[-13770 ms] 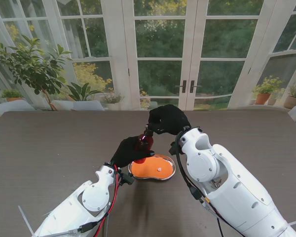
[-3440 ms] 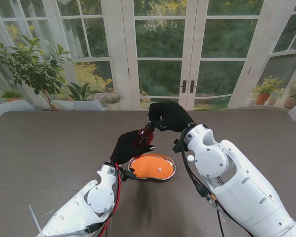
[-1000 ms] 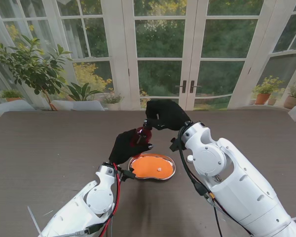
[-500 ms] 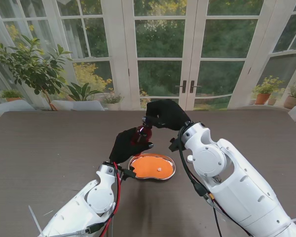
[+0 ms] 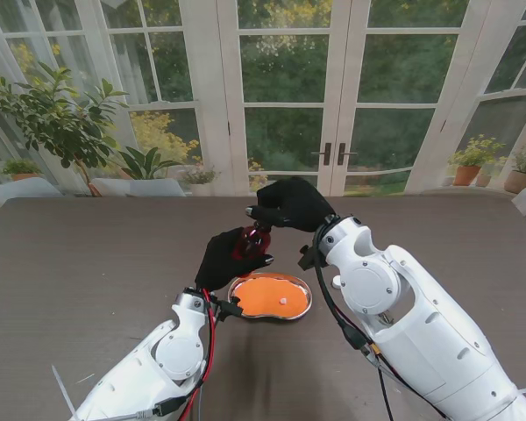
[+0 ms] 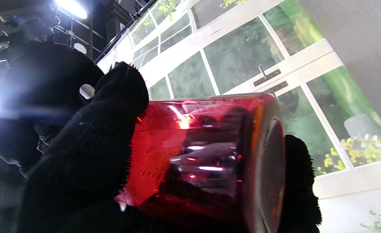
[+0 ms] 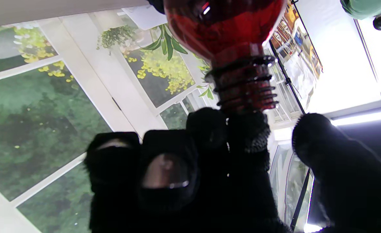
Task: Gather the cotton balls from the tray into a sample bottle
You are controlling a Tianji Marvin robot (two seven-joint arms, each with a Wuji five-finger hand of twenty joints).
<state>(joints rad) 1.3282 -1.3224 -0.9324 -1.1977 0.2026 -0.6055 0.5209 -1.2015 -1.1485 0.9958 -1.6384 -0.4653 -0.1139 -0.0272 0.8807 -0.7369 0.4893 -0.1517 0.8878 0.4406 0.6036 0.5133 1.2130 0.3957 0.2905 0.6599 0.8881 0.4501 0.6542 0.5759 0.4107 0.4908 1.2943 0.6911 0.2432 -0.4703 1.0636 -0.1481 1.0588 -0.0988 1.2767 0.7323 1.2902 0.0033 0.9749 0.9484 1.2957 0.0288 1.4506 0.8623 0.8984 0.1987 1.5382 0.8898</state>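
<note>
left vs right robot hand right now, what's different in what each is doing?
The left robot hand wraps the red sample bottle around its body; the right robot hand sits at the bottle's threaded neck. The left robot hand is nearer to me, beside the orange tray; the right robot hand is farther. Both wear black gloves.

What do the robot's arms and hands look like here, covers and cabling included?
Both arms have glossy white rounded shells. The left hand and right hand wear black knit gloves. Red and black cables run along the left arm; a black cable loops beside the right.
</note>
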